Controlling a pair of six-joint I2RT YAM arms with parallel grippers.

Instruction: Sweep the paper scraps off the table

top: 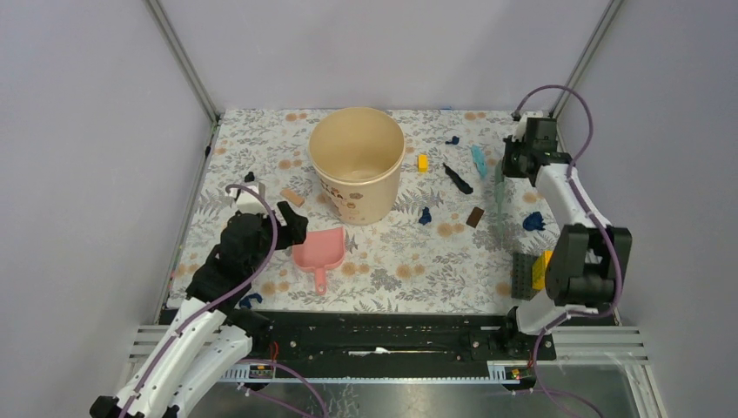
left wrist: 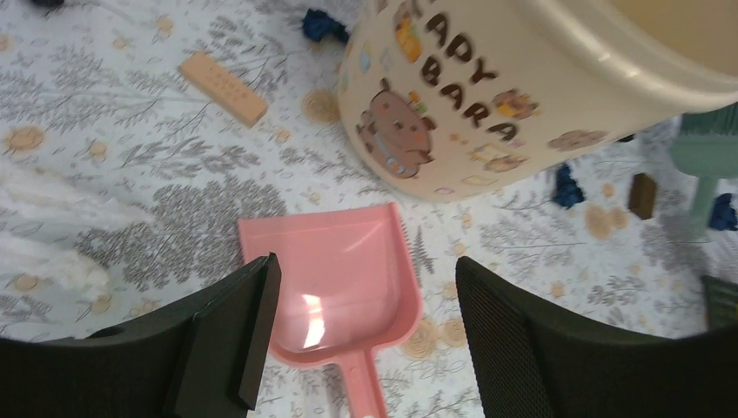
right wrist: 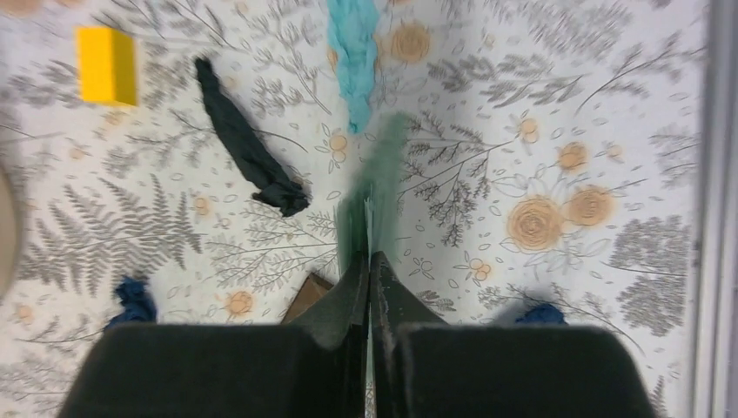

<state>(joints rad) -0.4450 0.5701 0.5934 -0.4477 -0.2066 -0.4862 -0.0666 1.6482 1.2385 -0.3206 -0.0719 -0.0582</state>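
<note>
Dark blue paper scraps lie on the table (top: 409,261) right of the bucket (top: 425,216), at the right edge (top: 533,221) and at the back (top: 452,139); a black strip (top: 458,178) lies between them. The pink dustpan (top: 318,250) lies flat by the bucket, handle toward me. My left gripper (top: 287,228) is open and empty, hovering over the dustpan (left wrist: 335,279) with a finger on each side. My right gripper (top: 513,164) is shut on a thin green brush (right wrist: 374,200), held above the table near the black strip (right wrist: 248,148) and blue scraps (right wrist: 135,300).
A cream bucket (top: 357,165) stands mid-table. A yellow brick (top: 422,162), a brown block (top: 474,217), a tan block (top: 293,197) and a teal paper strip (top: 479,159) lie around it. A dark studded baseplate (top: 525,274) sits front right. Another blue scrap (top: 252,299) lies by the front edge.
</note>
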